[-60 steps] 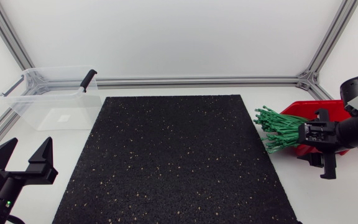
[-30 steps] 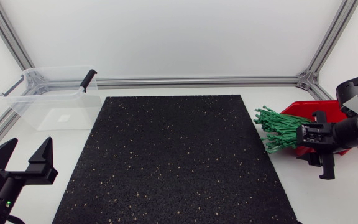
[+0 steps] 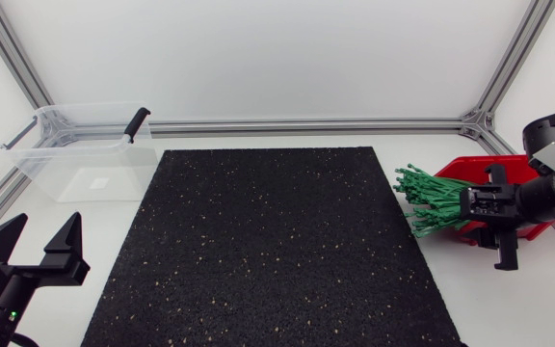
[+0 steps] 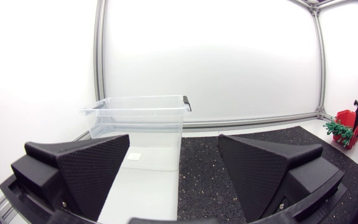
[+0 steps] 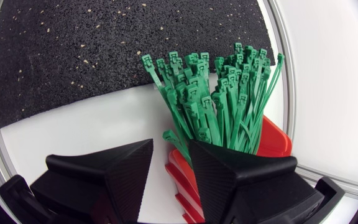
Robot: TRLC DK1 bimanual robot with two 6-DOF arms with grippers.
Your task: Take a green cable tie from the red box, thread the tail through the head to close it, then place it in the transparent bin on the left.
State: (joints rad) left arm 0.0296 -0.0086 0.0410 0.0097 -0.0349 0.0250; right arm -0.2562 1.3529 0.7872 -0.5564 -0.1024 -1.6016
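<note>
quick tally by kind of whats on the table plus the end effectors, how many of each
containers: 2 (red box, transparent bin)
black mat: 1
green cable tie bundle: 1, single ties too many to count
end effectors: 2 (left end effector, right end effector), both open
total: 6

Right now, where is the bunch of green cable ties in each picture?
Head view: green cable ties at the right, spilling from the red box toward the black mat.
Left wrist view: green cable ties tiny, far across the mat.
Right wrist view: green cable ties just ahead of the right tool, fanning from the box.
Shared landmark: the red box.
</note>
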